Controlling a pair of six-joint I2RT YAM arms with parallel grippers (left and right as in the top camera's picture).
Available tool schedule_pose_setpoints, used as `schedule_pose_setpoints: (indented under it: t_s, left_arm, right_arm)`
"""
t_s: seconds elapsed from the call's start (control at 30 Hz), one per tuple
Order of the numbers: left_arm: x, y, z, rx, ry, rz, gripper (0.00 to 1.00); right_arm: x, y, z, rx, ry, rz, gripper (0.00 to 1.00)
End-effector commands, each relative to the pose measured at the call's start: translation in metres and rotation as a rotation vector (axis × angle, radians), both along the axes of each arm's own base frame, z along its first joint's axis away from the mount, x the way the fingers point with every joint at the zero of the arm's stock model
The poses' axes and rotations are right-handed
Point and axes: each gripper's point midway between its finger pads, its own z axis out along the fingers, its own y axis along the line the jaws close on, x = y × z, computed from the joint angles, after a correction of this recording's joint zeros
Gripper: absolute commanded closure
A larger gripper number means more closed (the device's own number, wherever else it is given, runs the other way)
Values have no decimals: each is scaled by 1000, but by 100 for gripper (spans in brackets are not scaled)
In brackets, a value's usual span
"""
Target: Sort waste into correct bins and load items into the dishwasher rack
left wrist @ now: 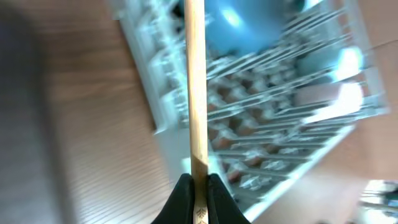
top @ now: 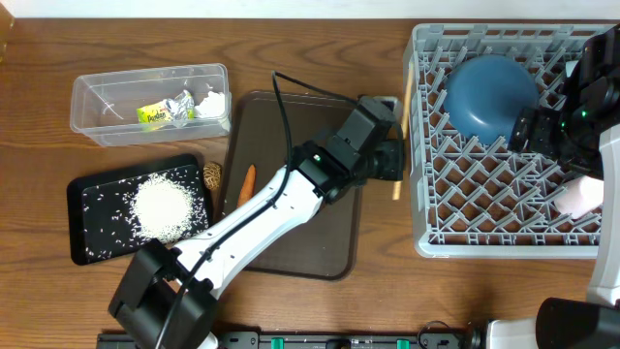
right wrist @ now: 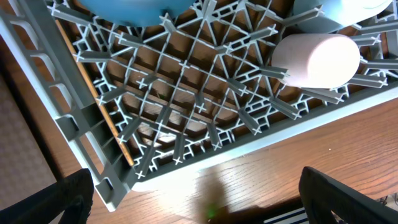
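Note:
My left gripper [top: 392,160] is shut on a wooden chopstick [left wrist: 196,93] and holds it at the left wall of the grey dishwasher rack [top: 426,242]. The left wrist view is blurred, with the jaws [left wrist: 199,183] clamped on the stick. A chopstick [right wrist: 93,93] also shows along that wall in the right wrist view; I cannot tell if it is the same one. The dark blue bowl [top: 489,97] and white cup [top: 581,199] sit in the rack. My right gripper [right wrist: 199,199] is open and empty above the rack. The white bowl is out of view.
The clear tub [top: 97,102] holds the foil wrapper [top: 160,113] and tissue [top: 208,102]. The black tray [top: 97,194] holds rice [top: 165,208]. The nut [top: 213,176] lies by the brown tray [top: 320,223] and the carrot stick on it. A light-blue bowl [right wrist: 336,9] is in the rack.

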Motion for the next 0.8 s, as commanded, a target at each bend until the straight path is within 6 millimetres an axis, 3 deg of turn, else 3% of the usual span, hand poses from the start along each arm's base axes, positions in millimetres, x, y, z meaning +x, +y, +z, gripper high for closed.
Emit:
schedule_pose_setpoints:
  t_s: [0.0,0.33,0.5,0.77]
  left_arm:
    - [-9,-21,-1,-87,91,-3,94]
    - [-21,-71,-22,-156,87,-54,94]
    - [-23,-76,-38,-133,98,-56,92]
    - [-24,-73,-44,-67,6,-146,66]
  right_arm:
    - [-3,-3,1,2,2,-1,1]
    - [-2,-3,1,1,-2,-1,1]
    - [-2,-3,1,1,-2,-1,1]
    - [-2,-3,1,1,-1,-1,1]
